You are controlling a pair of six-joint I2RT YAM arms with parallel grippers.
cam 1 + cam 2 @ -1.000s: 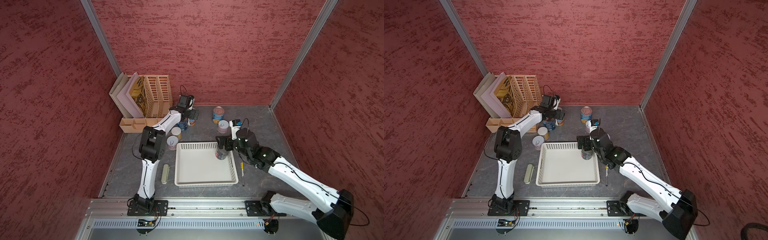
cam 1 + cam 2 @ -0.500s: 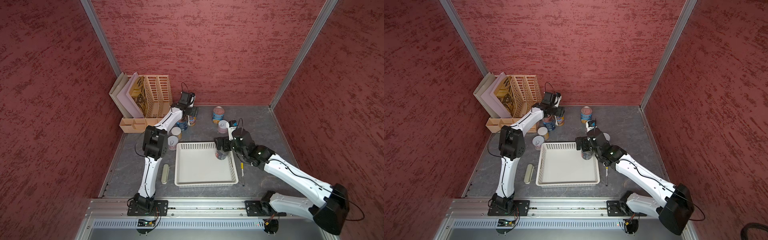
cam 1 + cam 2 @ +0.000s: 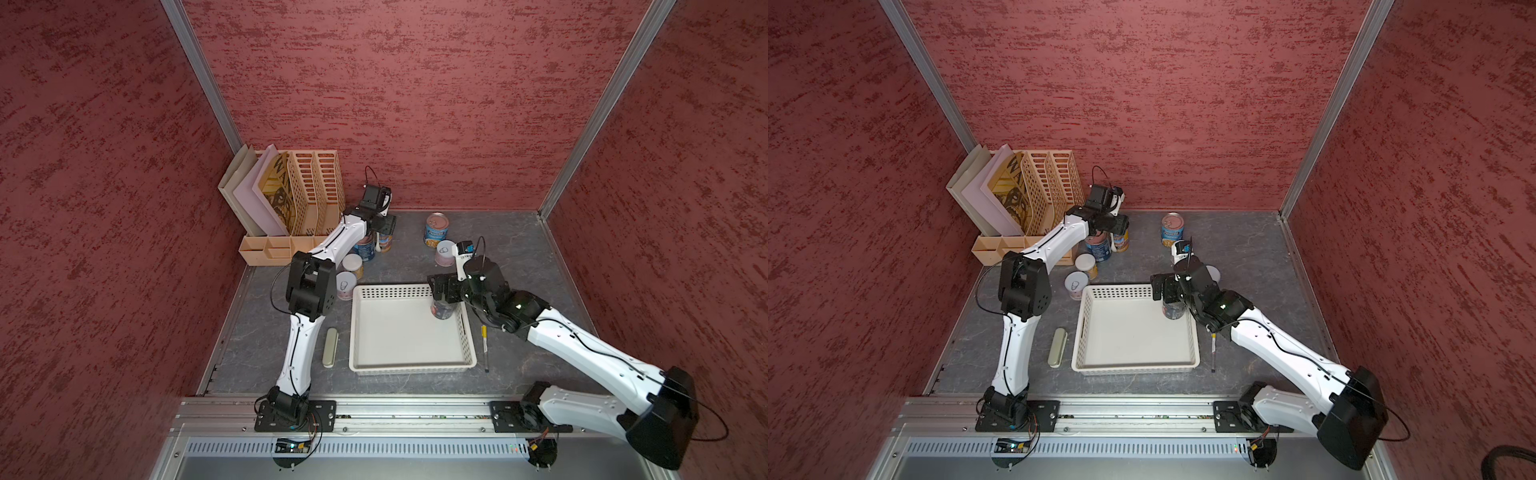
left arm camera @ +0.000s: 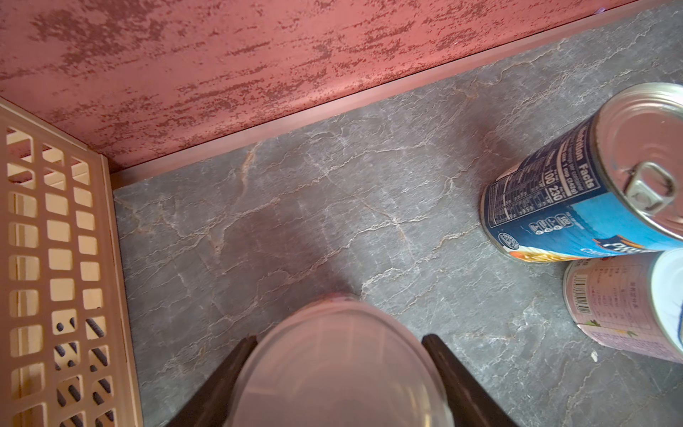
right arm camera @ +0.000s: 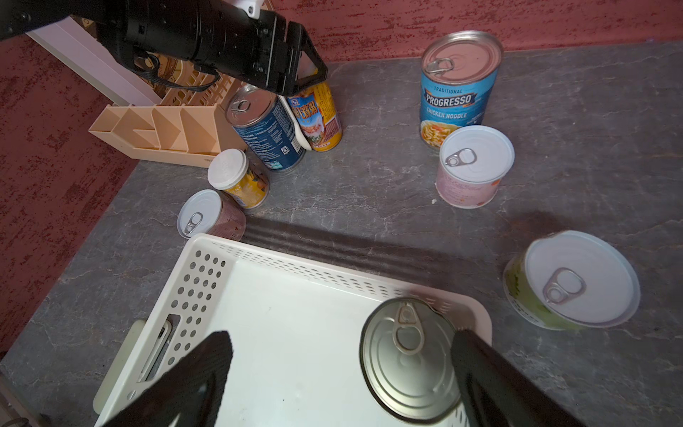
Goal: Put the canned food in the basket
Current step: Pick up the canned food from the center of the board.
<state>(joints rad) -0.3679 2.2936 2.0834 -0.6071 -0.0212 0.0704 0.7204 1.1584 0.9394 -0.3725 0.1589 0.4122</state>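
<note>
Over the table point(image 3: 415, 257), in both top views, my left hand point(image 3: 384, 232) reaches into the far left group of cans. It is closed on the slim yellow can point(image 3: 1121, 244), which stands upright beside a blue can point(image 3: 365, 249). My right hand point(image 3: 1165, 291) hangs over the far right corner of the basket point(image 3: 411, 366), where the dark can point(image 3: 444, 309) stands upright inside.

From the left wrist, both fingers point(image 4: 221, 380) press against the sides of the slim yellow can point(image 4: 342, 369) under its pale lid.

From the right wrist, the right hand point(image 5: 342, 338) is spread wide and grips nothing. One finger overlaps the dark can point(image 5: 408, 358) in this view, touching it or not, I cannot tell which. The other finger is well apart from it.
</note>
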